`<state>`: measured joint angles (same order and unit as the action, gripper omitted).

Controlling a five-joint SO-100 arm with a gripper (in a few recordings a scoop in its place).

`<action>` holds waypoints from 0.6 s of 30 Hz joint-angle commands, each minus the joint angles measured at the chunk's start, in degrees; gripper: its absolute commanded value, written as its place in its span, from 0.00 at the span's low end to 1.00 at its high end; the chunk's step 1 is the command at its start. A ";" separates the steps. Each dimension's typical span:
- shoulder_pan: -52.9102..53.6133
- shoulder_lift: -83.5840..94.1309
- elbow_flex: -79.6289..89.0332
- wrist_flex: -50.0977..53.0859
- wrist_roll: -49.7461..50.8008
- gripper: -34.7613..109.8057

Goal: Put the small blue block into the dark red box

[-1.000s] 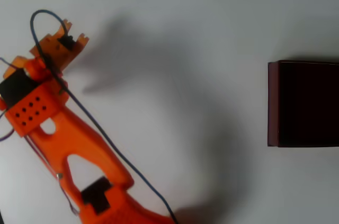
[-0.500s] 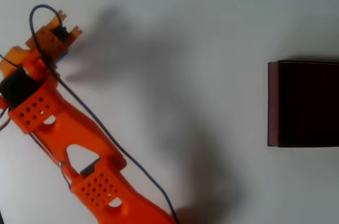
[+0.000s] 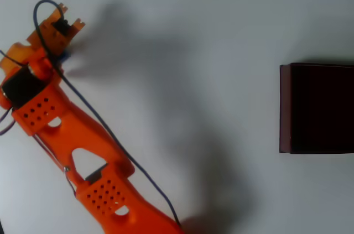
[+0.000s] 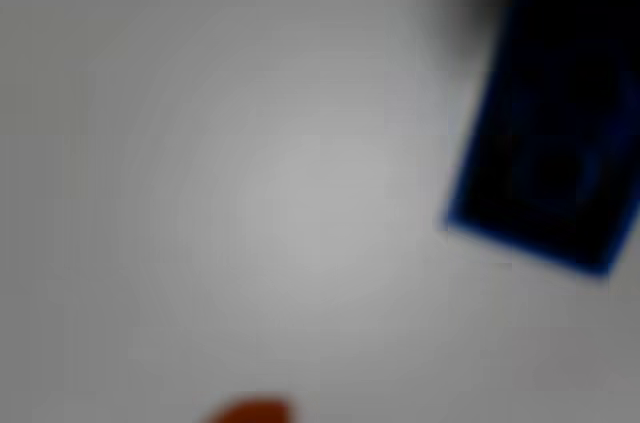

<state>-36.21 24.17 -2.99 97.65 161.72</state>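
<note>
Compared with half a second ago, the orange arm (image 3: 72,134) has shifted only slightly in the overhead view: its wrist sits a touch further up, and a sliver of blue now peeks out just beside the gripper (image 3: 58,35) at the far left of the table (image 3: 182,18). A second ago the arm lay lower in the picture, with its head further right.

That blue sliver is the small blue block (image 3: 64,56), tucked under the gripper's head in the overhead view and mostly hidden by it. In the wrist view the block (image 4: 550,133) looms large and blurred at the upper right, resting on the pale surface, with an orange fingertip (image 4: 250,411) just showing at the bottom edge. Whether the jaws are apart or together I cannot tell; neither view shows them clearly, and nothing shows them closed on the block.

The dark red box (image 3: 316,108) stands at the right edge, well apart from the arm, its interior very dark and, as far as can be seen, without a block in it. So the task looks early: the gripper is at the block, but grasping, carrying across the table and dropping into the box all appear to remain.

The table is plain, matte white, crossed by a broad soft shadow of the arm. A dark corner of something shows at the top right edge; nothing else of the room is visible.
</note>
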 commanded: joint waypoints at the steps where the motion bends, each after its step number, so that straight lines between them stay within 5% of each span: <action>1: 0.53 0.79 -0.09 0.35 -0.62 0.40; 18: 0.88 0.00 1.76 -3.69 -0.26 0.40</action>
<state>-35.42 21.97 -0.79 95.27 160.66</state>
